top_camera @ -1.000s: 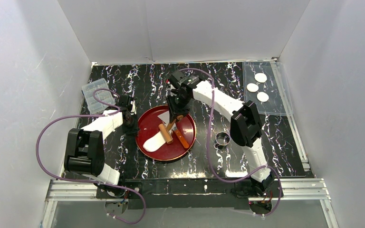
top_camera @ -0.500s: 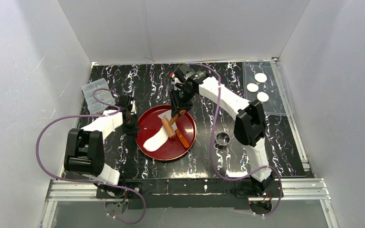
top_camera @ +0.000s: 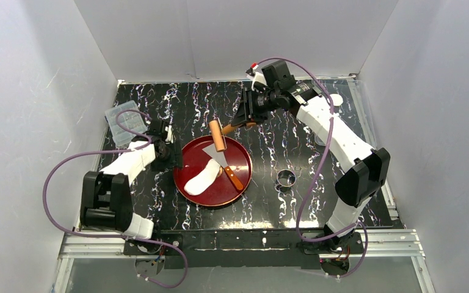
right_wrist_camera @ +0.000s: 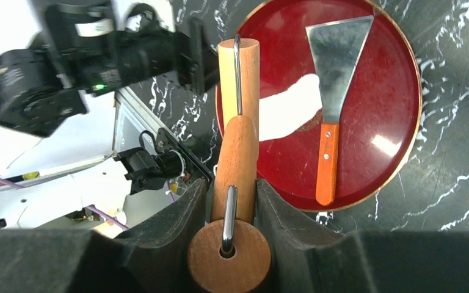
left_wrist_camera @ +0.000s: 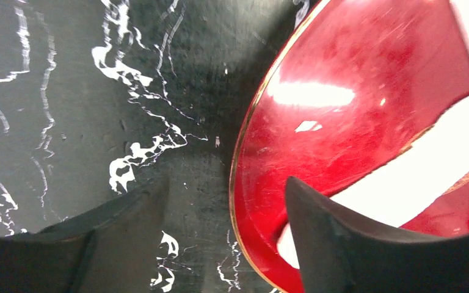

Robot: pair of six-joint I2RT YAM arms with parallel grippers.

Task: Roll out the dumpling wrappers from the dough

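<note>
The dough (top_camera: 201,177) lies as a flattened oblong sheet on the red plate (top_camera: 189,160), and it also shows as dough (right_wrist_camera: 287,110) in the right wrist view. My right gripper (top_camera: 243,119) is shut on the handle of a wooden rolling pin (top_camera: 218,135), held in the air over the plate's far rim. The pads (right_wrist_camera: 183,213) press both sides of the pin's handle (right_wrist_camera: 235,159). My left gripper (top_camera: 174,155) stands open at the plate's left rim (left_wrist_camera: 244,159), one finger over the table and one over the plate. One dumpling wrapper (top_camera: 336,99) peeks out beside the right arm.
A metal scraper (top_camera: 222,160) with an orange handle lies on the plate next to the dough. A small metal ring (top_camera: 286,178) stands right of the plate. A clear plastic box (top_camera: 125,120) sits at the back left. A clear sheet (top_camera: 359,125) lies at the back right.
My right arm has lifted the rolling pin off the dough and swung it back and to the right. My left gripper has opened at the plate's rim.
</note>
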